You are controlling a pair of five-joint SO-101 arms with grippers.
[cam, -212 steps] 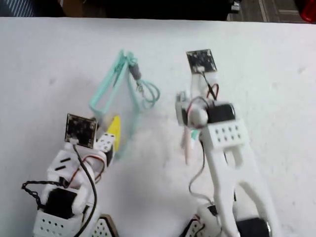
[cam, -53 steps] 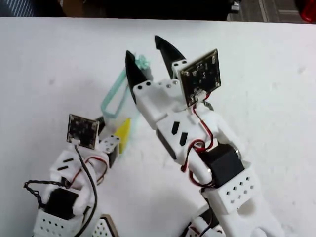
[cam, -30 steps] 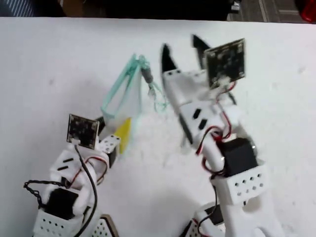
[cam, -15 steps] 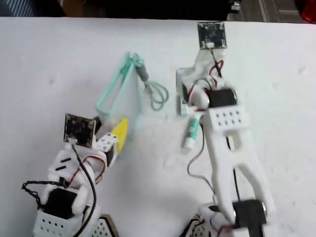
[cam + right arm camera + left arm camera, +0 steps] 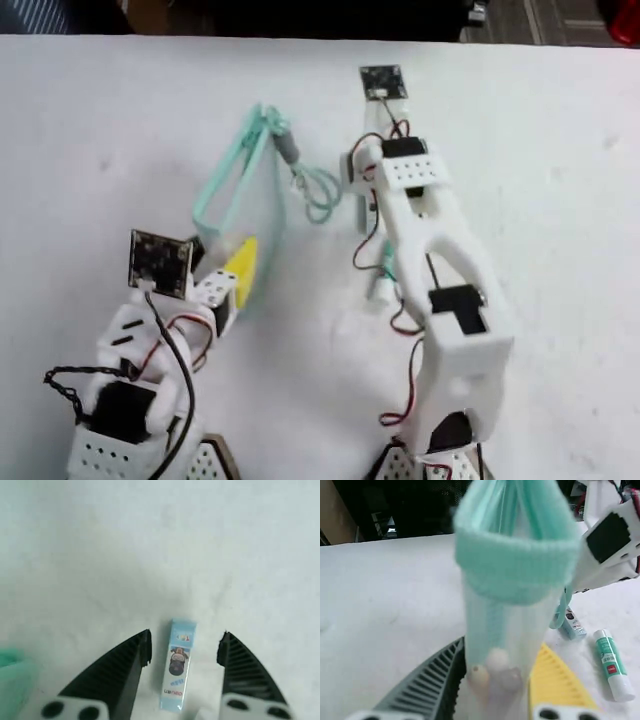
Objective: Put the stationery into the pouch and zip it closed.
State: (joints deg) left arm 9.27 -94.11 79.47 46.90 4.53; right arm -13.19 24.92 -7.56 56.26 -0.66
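The right arm, held high over the mouth of the pouch (image 5: 240,190) earlier, is now swung aside and lowered to the table (image 5: 100,120). The right gripper (image 5: 185,634) is spread wide and holds nothing. A small blue box (image 5: 177,672) is straddled by its jaws but not yet touched by either. The glue stick (image 5: 380,285) is left lying just beside, partly covered by that arm in the high view.

The pouch has hardly been shifted in that time. Its near corner is pinched tightly in the left gripper (image 5: 502,650), and its mint-edged mouth is kept raised and open. A few pale rounded things (image 5: 490,670) are seen inside at the pinched end. The zip cord (image 5: 318,190) is left loose on the table.

A fresh pick-up is judged to be starting. Two items remain outside, so zipping is some way off.
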